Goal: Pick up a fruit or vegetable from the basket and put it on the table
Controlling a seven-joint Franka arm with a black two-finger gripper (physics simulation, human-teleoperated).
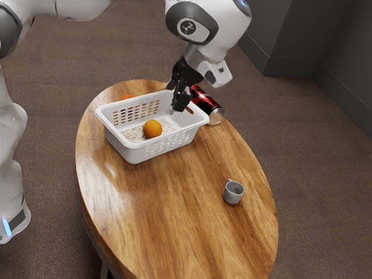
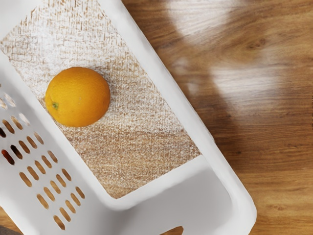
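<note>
Pincer (image 1: 176,97): fingers apart, nothing gripped; over the basket end by the can.
Orange (image 1: 152,128): in basket, lower than pincer and off toward the exterior view's left; not touching it.
Basket (image 1: 134,153): white, on bench (image 1: 168,212) near its far edge.
Can (image 1: 206,104): on its side, just beside basket.
Cup (image 1: 233,193): upright, near bench edge on the exterior view's right.
</note>
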